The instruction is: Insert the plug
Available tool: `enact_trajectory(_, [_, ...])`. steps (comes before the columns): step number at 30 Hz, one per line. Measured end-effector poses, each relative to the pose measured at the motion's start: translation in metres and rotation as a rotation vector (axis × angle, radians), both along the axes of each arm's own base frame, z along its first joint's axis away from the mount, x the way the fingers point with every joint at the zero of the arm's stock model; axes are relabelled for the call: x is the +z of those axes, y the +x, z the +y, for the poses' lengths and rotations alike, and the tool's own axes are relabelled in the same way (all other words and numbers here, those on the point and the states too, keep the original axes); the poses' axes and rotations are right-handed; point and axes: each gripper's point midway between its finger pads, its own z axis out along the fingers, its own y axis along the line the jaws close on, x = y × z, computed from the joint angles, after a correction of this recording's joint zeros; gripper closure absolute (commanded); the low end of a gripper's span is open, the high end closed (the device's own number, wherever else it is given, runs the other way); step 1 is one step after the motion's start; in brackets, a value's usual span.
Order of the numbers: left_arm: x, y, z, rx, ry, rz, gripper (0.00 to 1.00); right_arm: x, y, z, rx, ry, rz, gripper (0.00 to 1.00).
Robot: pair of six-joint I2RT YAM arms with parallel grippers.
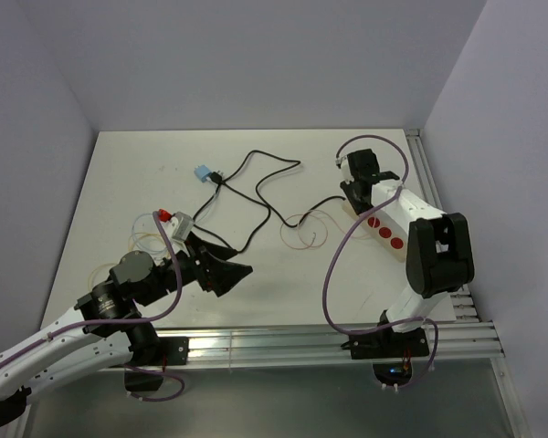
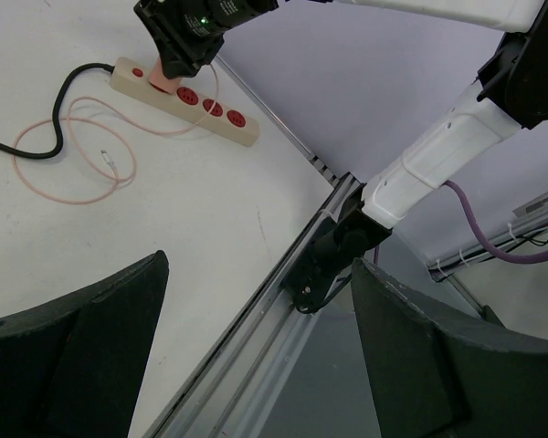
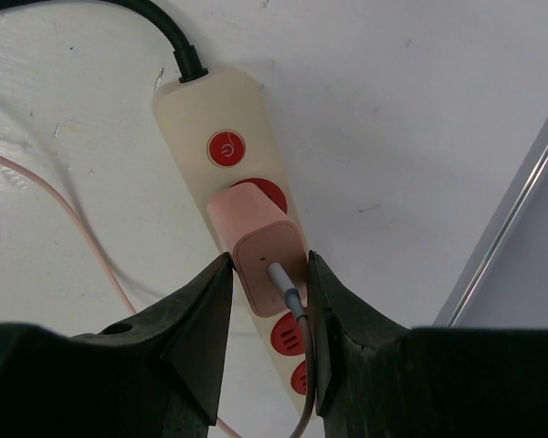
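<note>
The plug [image 3: 260,255] is a pink charger block with a grey cable coming out of its back. It stands on the first red socket of a cream power strip [image 3: 201,119], just below the strip's red switch. My right gripper [image 3: 267,274] is shut on the plug, one black finger pressed against each side. In the top view that gripper [image 1: 358,182] hangs over the strip's [image 1: 388,233] far end at the right. My left gripper [image 1: 230,272] is held high at the left, jaws open and holding nothing. The left wrist view shows the strip [image 2: 221,117] with the right gripper over it.
A black power cord [image 1: 256,196] loops across the table's middle to a blue plug [image 1: 203,172]. A thin pink cable [image 1: 306,228] coils left of the strip. A small red and white item [image 1: 172,218] lies by the left arm. A metal rail [image 1: 301,339] runs along the near edge.
</note>
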Motion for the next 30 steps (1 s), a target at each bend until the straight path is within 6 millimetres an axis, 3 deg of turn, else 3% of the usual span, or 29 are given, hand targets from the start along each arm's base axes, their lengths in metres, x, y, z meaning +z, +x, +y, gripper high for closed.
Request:
enact_trajectory(16, [-0.001, 0.000, -0.004, -0.008, -0.005, 0.014, 0.13, -0.010, -0.005, 0.002, -0.013, -0.150, -0.054, 1.00])
enact_trajectory(30, [-0.007, 0.002, -0.010, -0.014, 0.003, 0.049, 0.13, -0.009, -0.003, 0.002, -0.012, -0.171, -0.097, 0.99])
